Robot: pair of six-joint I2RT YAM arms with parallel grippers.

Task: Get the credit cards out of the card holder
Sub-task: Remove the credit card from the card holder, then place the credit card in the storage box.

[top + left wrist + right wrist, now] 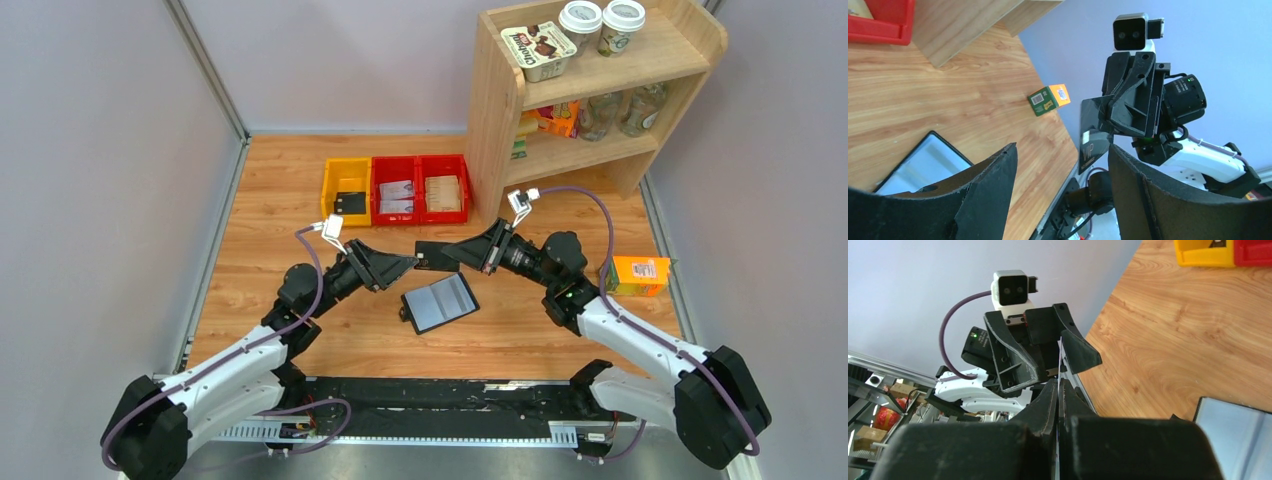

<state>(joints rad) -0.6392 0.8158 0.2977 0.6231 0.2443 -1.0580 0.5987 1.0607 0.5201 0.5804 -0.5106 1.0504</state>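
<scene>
The card holder (440,303) lies open on the table, grey-blue lining up; it also shows in the left wrist view (923,165) and the right wrist view (1238,430). My right gripper (472,254) is shut on a black credit card (437,256), held in the air above the table. The left wrist view shows that card's face (1094,131); the right wrist view shows it edge-on (1060,357) between my shut fingers (1045,405). My left gripper (405,264) faces it, open, with the card's free end at the mouth of its jaws (1062,148). Another black card (350,203) lies in the yellow bin.
A yellow bin (331,187) and two red bins (420,160) with whitish and brown cards stand at the back. A wooden shelf (497,120) with cups and jars is at the back right. An orange carton (638,275) sits at the right edge.
</scene>
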